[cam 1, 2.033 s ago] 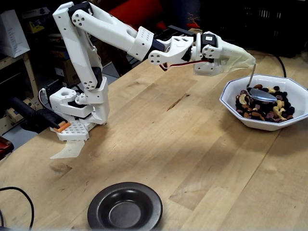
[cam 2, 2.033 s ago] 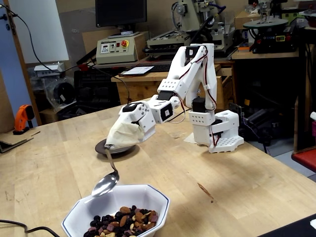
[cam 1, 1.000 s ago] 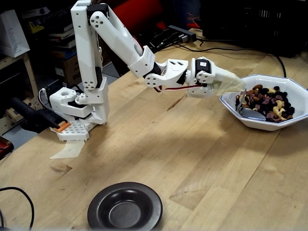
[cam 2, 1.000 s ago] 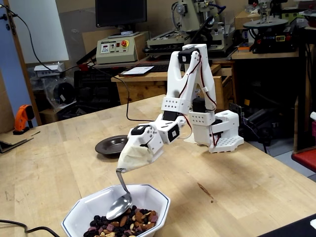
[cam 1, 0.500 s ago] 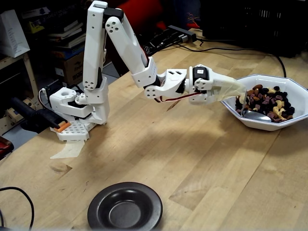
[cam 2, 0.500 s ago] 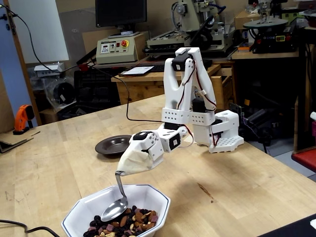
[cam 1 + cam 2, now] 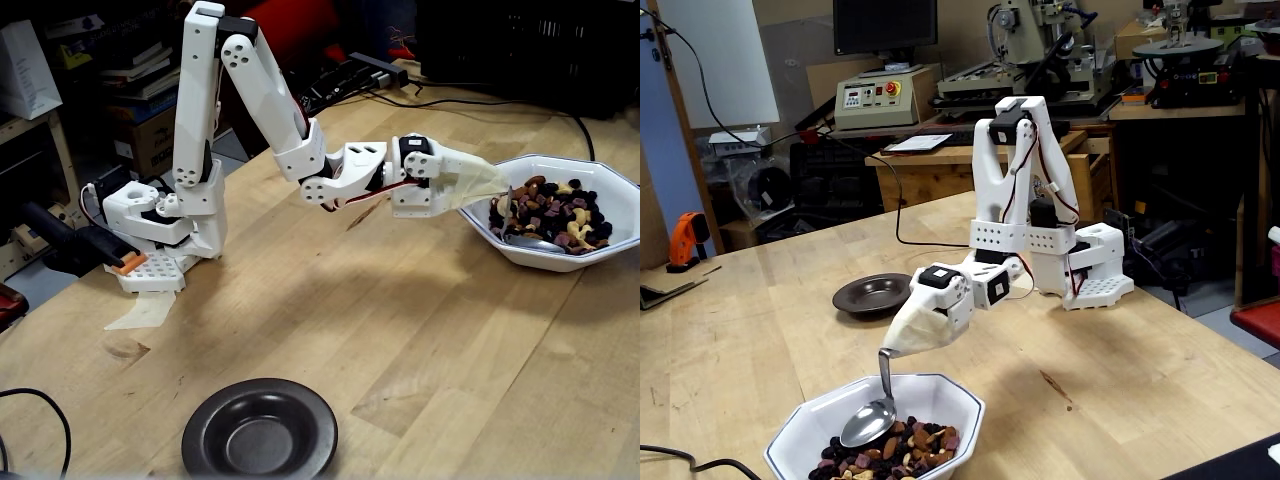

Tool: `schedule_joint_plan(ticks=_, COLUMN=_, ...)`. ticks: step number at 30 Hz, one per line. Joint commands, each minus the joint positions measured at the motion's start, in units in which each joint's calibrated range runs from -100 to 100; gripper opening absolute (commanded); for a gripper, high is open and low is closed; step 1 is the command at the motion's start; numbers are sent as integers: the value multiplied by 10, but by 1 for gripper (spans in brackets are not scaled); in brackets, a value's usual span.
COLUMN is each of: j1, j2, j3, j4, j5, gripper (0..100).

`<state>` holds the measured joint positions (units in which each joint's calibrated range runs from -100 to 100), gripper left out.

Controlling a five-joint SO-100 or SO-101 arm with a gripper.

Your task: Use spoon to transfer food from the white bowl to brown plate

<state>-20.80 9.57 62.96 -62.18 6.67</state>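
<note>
Both fixed views show my jaws, hidden under beige tape, holding the stiff, slippery spoon [image 7: 869,422] by its taped handle; loose food [image 7: 562,212] below rolls easily.

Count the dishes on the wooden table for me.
2. The white bowl sits at the right edge of a fixed view, holding the food and the spoon. The brown plate lies empty near the bottom edge. No others are visible.
</note>
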Motion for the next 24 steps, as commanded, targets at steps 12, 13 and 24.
schedule_joint_plan(ticks=12, j1=-30, j2=-3, j3=-6, j4=-10, j5=137, gripper=4)
schedule_joint_plan(ticks=13, j1=-32, j2=-3, j3=-6, j4=-10, j5=142, gripper=4)
schedule_joint_plan(ticks=24, j1=-36, j2=-4, j3=-2, j4=-7, j5=168, gripper=4)
